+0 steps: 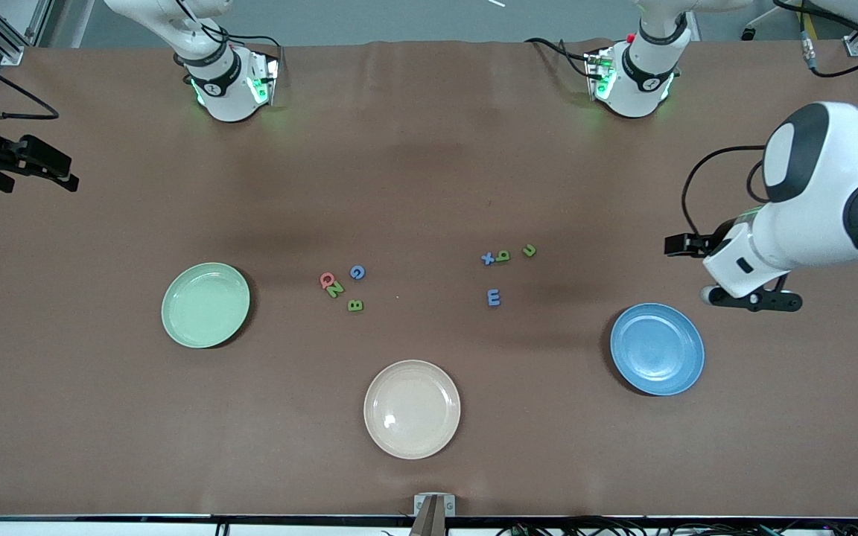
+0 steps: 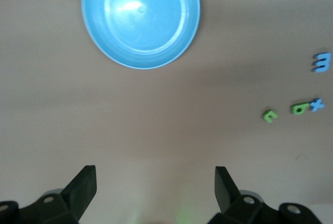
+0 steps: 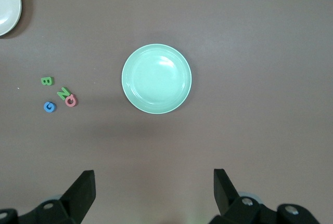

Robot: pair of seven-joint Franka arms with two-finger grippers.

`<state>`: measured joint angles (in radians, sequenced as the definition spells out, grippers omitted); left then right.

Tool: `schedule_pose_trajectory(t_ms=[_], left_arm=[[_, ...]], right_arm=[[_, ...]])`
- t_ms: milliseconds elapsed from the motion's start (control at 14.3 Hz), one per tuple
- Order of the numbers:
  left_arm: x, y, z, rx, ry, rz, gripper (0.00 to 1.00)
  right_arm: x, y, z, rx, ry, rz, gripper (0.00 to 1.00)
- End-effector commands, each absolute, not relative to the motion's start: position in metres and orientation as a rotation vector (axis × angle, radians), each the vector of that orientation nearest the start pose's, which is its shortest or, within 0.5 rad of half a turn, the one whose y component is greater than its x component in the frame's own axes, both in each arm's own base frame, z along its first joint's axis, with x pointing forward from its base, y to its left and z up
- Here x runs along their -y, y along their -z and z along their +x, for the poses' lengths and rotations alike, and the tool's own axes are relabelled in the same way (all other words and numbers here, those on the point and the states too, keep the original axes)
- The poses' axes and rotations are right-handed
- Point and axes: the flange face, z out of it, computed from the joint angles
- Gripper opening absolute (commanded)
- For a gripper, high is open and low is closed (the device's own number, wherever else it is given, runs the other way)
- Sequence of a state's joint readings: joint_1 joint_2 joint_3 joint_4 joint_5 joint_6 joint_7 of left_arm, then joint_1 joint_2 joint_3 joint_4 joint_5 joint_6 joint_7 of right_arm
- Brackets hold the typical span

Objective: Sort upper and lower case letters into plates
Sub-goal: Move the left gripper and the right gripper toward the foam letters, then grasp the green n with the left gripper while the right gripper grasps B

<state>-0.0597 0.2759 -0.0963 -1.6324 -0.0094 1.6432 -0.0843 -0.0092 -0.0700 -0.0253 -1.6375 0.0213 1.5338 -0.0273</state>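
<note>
Eight small letters lie mid-table in two groups. A red Q (image 1: 327,280), green N (image 1: 335,289), blue G (image 1: 357,272) and green B (image 1: 355,305) lie beside the mint green plate (image 1: 205,304). A blue x (image 1: 488,258), two green lower-case letters (image 1: 503,256) (image 1: 529,251) and a blue m (image 1: 494,298) lie toward the blue plate (image 1: 657,348). My left gripper (image 1: 755,300) hangs open and empty over bare table beside the blue plate (image 2: 140,18). My right gripper (image 3: 154,182) is open and empty, high over the right arm's end of the table, with the mint plate (image 3: 156,78) below it.
A cream-beige plate (image 1: 412,409) sits nearest the front camera, between the two coloured plates. All three plates hold nothing. The arm bases (image 1: 232,82) (image 1: 634,78) stand along the table's edge farthest from that camera. A brown cloth covers the table.
</note>
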Motion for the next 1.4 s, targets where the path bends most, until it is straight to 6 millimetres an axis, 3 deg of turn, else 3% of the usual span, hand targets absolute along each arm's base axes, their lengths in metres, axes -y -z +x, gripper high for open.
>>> schedule_pose_trajectory(t_ms=[0,210,420,630,770,1120,1330], left_arm=[[0.105,-0.419,0.59,0.019,-0.428,-3.145,1.0],[0.134,-0.389,0.575,0.114,-0.429,-3.133,0.99],[0.148,-0.359,0.563,0.183,-0.401,-3.132,0.97],[0.177,-0.331,0.55,0.306,-0.389,-3.12,0.95],[0.192,-0.311,0.542,0.368,-0.4,-3.11,0.92],[0.242,-0.274,0.519,0.593,-0.385,-3.079,0.88],[0.257,-0.246,0.499,0.744,-0.303,-3.079,0.85]], right_arm=[[0.018,-0.621,0.537,-0.021,-0.055,-3.106,1.0],[0.023,-0.579,0.563,-0.033,-0.125,-3.112,1.0],[0.037,-0.507,0.594,-0.073,-0.264,-3.094,1.0],[0.013,-0.496,0.6,-0.057,-0.266,-3.08,1.0],[-0.005,-0.474,0.611,-0.168,-0.26,-3.037,1.0],[-0.112,-0.406,0.637,-0.267,-0.211,-2.993,1.0],[-0.171,-0.368,0.637,-0.25,-0.136,-3.002,1.0]])
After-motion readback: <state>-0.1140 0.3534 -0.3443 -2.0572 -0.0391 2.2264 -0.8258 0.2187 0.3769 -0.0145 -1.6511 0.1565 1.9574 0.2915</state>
